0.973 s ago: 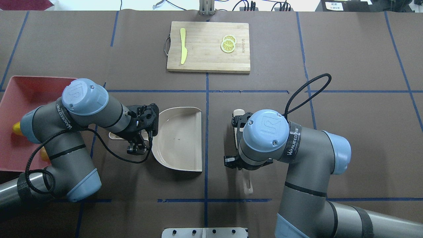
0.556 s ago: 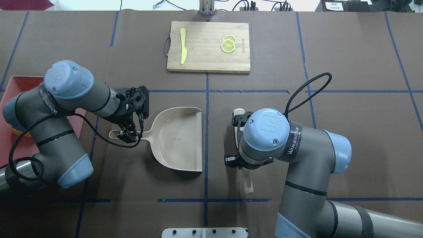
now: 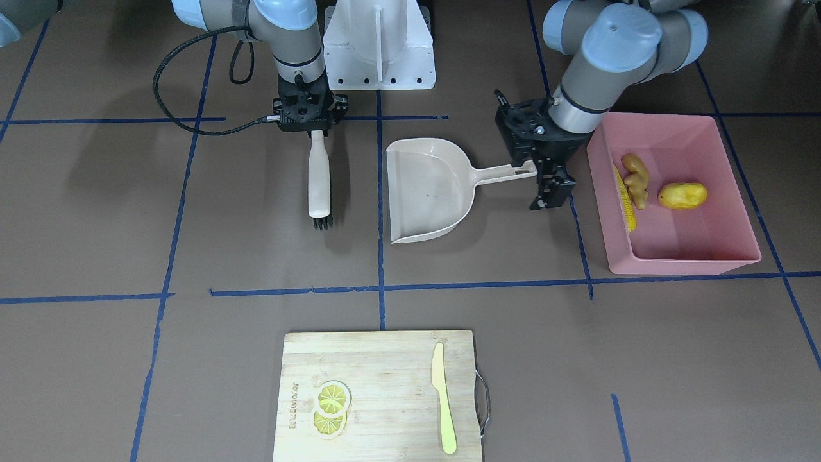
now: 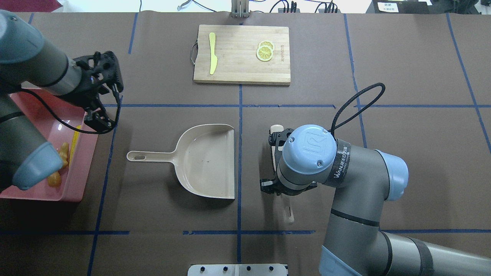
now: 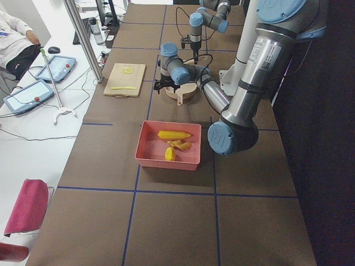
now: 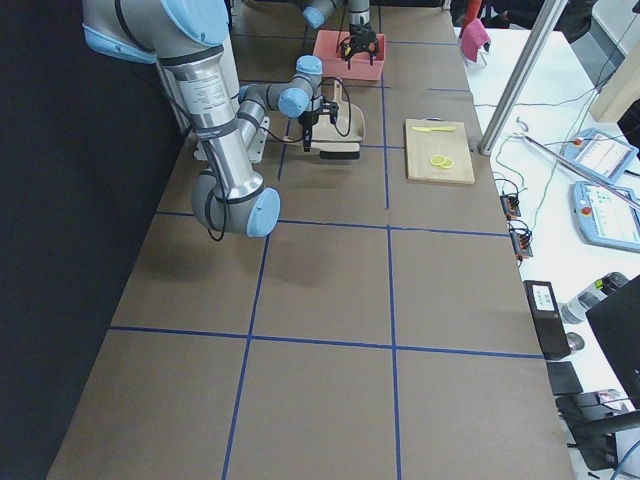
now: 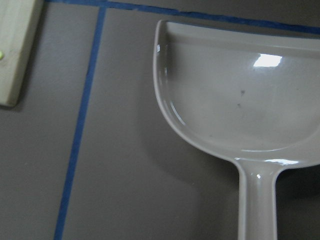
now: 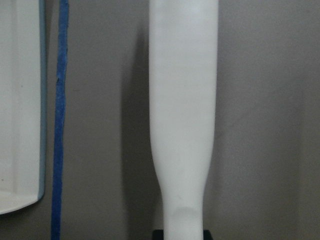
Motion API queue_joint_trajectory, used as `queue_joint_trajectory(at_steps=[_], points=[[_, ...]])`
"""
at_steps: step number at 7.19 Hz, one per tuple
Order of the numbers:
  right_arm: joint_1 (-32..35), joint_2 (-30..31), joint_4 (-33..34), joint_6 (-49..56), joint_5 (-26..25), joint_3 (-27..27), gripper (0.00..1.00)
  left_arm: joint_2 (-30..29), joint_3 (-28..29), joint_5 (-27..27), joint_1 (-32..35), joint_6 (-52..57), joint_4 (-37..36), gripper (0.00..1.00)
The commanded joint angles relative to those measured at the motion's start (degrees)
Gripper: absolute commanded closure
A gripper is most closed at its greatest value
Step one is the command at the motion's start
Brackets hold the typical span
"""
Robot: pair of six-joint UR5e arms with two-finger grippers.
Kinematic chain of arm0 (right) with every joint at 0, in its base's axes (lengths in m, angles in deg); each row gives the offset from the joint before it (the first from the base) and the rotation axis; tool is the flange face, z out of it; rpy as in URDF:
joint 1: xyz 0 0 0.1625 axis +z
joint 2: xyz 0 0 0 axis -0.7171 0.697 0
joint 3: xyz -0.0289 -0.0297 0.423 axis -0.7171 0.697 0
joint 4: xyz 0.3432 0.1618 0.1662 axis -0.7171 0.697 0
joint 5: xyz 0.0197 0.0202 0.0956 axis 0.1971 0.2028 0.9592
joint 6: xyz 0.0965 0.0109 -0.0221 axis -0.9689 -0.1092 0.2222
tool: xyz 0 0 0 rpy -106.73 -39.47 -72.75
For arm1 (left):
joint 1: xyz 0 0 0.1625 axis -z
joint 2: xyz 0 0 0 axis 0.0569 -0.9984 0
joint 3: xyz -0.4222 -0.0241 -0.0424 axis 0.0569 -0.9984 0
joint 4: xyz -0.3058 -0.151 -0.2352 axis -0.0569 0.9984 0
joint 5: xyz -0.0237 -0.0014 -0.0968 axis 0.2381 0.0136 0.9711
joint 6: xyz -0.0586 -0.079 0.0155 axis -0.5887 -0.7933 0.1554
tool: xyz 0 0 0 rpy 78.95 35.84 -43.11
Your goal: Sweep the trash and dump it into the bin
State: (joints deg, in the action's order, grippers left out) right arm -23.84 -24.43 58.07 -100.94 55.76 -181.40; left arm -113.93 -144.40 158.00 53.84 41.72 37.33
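The pink bin (image 3: 693,260) stands at my left end of the table. In it lie the corn cob (image 3: 625,199), the ginger root (image 3: 635,176) and the potato-like lump (image 3: 682,195). My left gripper (image 3: 550,191) is open and empty. It hangs raised between the bin and the handle end of the beige dustpan (image 3: 431,192). In the overhead view the left gripper (image 4: 99,121) is over the bin's inner edge (image 4: 86,172). The dustpan (image 4: 205,161) lies flat and empty. My right gripper (image 3: 311,131) is shut on the handle of a white brush (image 3: 319,186), which is held just above the table.
A wooden cutting board (image 4: 241,54) at the far middle holds a pale yellow knife (image 4: 212,53) and lemon slices (image 4: 265,51). The brush (image 4: 277,132) is just right of the dustpan's open mouth. Blue tape lines cross the brown table.
My left gripper opened a little wider, then rose and swung back-left toward the bin. The dustpan stays where it was. The right arm and brush have not moved.
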Motion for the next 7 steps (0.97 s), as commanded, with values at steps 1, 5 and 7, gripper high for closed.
queue_joint_trajectory(at_steps=[1,5,7], points=[[0.09,-0.03,0.00,0.00,0.03,-0.12,1.00,5.35,-0.45,0.10,6.96,-3.34,-1.93,0.00],[1.05,-0.12,0.00,0.00,0.56,-0.38,1.00,18.88,2.43,10.07,27.14,-22.56,-3.16,0.00],[1.32,-0.12,0.00,0.09,0.82,-1.26,1.00,27.06,9.10,18.00,36.24,-21.46,2.25,0.00]])
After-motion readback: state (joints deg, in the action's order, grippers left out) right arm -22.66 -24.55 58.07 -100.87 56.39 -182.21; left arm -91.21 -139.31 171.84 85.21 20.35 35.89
